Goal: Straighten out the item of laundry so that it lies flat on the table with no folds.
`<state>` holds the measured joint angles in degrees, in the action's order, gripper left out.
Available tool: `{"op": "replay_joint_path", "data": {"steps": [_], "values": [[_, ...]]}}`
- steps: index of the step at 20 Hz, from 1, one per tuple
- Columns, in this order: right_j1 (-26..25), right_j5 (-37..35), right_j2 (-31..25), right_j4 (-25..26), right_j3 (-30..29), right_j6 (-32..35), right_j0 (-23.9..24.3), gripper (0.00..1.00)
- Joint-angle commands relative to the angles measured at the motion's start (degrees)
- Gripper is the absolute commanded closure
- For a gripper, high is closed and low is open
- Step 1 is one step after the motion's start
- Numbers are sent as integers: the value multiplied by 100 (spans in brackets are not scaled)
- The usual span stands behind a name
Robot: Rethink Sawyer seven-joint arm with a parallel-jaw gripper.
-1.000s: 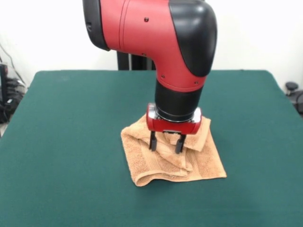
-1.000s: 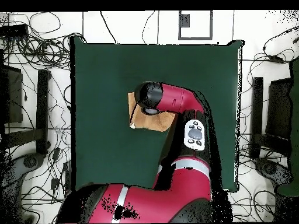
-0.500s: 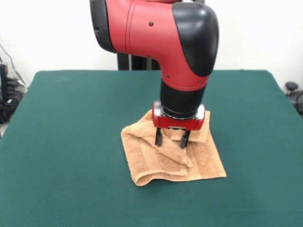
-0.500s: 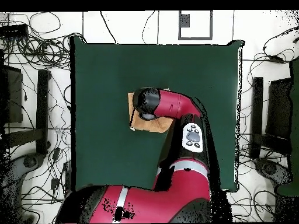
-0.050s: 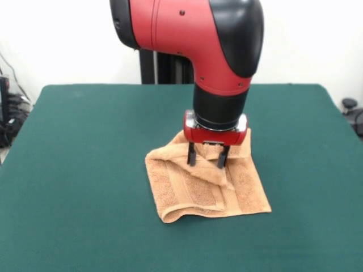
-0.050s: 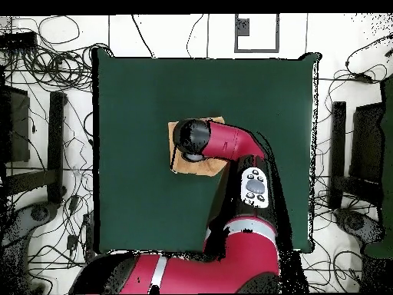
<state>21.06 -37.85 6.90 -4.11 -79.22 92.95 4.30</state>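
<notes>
The orange-tan towel (image 5: 198,187) lies crumpled near the middle of the green table (image 5: 85,141), with a raised diagonal ridge across it and its front left edge rolled under. My gripper (image 5: 207,159) hangs over the towel's far part, open, its two dark fingers (image 5: 191,154) spread with their tips at or just above the cloth. Nothing is pinched between them. In the overhead view the arm's head (image 6: 192,137) covers the gripper and most of the towel (image 6: 212,164); only the edges of the towel show.
Green table (image 6: 130,100) surface stretches wide on every side of the towel. Cables and stands (image 6: 46,154) lie on the floor beyond the table's edges in the overhead view.
The arm has risen a little and shifted towards the towel's far right part. The fingers keep the same spread. The towel's outline is almost unchanged, but its upper folds have drawn back towards the far side.
</notes>
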Motion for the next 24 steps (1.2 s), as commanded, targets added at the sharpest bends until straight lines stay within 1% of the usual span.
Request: {"op": "replay_joint_path", "data": {"steps": [1, 5, 12, 19, 24], "values": [[-24, 131, -763, -251, -746, 886, -52, 0], [23, 106, -801, -257, -799, 851, -25, 0], [24, 22, -768, -229, -729, 889, -71, 0], [-81, 92, -801, -225, -678, 923, -107, 0], [-150, 66, -715, -144, -590, 925, -165, 0]]}}
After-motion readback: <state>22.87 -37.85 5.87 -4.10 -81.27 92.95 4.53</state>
